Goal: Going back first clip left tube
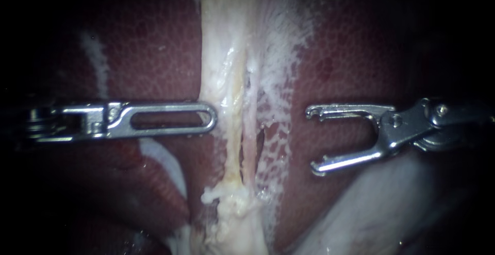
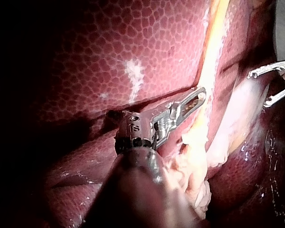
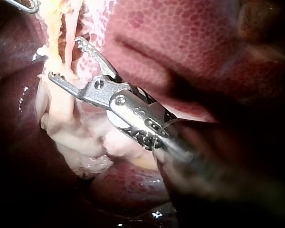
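While my right instrument (image 1: 313, 141) holds its jaws wide and empty, well right of the left tube (image 1: 233, 141) | tube runs top to bottom, crosswise to that open mouth, no clip visible on it | my left instrument (image 1: 210, 118), jaws closed on nothing, lies just left of it, nearer.

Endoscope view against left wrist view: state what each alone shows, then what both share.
Endoscope only: the right instrument back to its hinge, and a dark slit beside the pale tubes. Left wrist only: the left instrument down its shaft. Both: left jaws shut beside the tubes, right jaws open and empty, the liver.
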Available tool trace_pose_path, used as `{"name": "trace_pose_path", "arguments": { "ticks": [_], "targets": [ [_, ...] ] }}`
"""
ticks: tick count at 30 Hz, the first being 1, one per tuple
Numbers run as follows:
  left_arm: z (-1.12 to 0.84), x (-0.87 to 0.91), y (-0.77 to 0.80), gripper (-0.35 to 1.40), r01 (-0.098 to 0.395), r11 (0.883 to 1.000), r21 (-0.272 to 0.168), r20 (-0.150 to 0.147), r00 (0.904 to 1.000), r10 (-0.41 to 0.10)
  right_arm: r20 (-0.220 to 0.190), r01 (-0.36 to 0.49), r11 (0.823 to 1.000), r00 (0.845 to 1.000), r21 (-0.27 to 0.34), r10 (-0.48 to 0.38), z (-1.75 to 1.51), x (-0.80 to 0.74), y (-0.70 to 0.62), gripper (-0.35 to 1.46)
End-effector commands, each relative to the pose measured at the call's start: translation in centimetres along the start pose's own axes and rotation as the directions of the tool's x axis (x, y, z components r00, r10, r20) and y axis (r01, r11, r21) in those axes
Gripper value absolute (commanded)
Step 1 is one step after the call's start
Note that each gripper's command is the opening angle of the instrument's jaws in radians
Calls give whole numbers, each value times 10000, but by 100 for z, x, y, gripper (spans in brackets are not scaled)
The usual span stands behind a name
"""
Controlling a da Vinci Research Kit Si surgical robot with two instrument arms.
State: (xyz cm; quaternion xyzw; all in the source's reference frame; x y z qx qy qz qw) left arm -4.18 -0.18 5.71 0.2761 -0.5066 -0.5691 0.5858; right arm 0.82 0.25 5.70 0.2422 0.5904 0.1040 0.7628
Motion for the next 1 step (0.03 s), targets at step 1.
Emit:
{"name": "trace_pose_path", "arguments": {
  "ticks": [1],
  "targets": [
    [0,0,0,-35,0,10000,13,-6,10000,0,2,-1,10000,10000,-1,1,0,0,0,60]
  ]
}}
